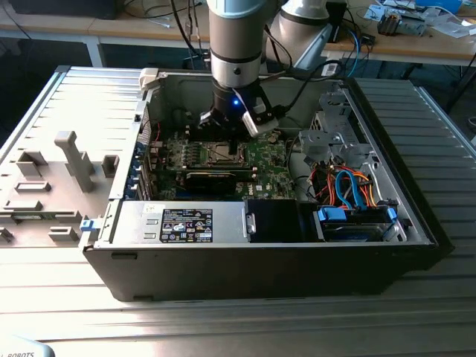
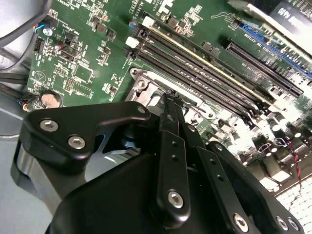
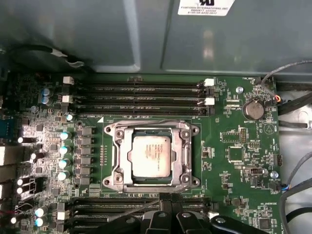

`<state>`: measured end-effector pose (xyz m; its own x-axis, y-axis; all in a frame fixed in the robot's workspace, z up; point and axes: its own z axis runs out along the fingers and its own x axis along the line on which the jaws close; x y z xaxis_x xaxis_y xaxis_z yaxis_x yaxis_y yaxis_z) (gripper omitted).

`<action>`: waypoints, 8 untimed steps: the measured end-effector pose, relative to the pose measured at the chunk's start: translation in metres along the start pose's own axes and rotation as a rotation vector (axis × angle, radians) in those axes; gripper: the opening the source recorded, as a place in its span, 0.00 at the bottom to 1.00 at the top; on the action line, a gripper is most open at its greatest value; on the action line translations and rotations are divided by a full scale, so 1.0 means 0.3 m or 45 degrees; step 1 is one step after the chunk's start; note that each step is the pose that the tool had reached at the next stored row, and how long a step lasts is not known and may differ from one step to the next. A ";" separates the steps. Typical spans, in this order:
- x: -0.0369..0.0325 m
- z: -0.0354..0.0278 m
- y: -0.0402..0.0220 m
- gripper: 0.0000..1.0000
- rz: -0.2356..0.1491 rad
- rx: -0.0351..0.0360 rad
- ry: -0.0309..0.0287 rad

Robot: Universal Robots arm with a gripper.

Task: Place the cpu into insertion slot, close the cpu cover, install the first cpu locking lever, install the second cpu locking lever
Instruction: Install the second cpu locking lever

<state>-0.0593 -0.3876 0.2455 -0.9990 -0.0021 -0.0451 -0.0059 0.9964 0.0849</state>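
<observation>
Inside an open computer case [image 1: 260,271] on a ribbed metal table [image 1: 223,320], exterior view: arm [image 1: 236,37] reaching straight down from above, gripper [image 1: 227,128] low over the green motherboard [image 1: 269,160] and just above the insertion slot [image 1: 224,153]. Blue light lit on the wrist. Blue and orange cables [image 1: 349,190] bundled at the exterior view's right of the case; grey fixture blocks [image 1: 74,160] standing on the table at the exterior view's left, close beside the case.

Second wrist view: black finger linkages large in the foreground, slim fingers [image 2: 171,146] running side by side to tips that meet near a silvery corner of the socket frame. Jaws drawn narrow, tips together, nothing seen held between them. Whether touching the frame, cannot tell. Long black memory slots [image 2: 204,68] just beyond the tips, coin battery [image 2: 51,100] off to one side on the board.

First wrist view: looks flat down on the board. Cpu [image 3: 151,155] seated square in the socket, pale metal top showing through the window of the cpu cover [image 3: 118,156], lying flat over it. Thin wire levers along the frame's edges; whether hooked down, cannot tell. Fingertips closed together just beside one edge of the frame, over a memory slot.
</observation>
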 end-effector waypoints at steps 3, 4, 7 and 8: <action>0.004 0.000 -0.022 0.11 0.001 -0.0232 -0.0002; 0.005 0.002 -0.030 0.11 0.001 -0.0274 -0.0002; 0.005 0.008 -0.033 0.11 0.001 -0.0299 -0.0002; 0.005 0.009 -0.034 0.11 0.001 -0.0299 -0.0001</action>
<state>-0.0607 -0.3975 0.2419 -0.9990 -0.0011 -0.0450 -0.0060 0.9941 0.1082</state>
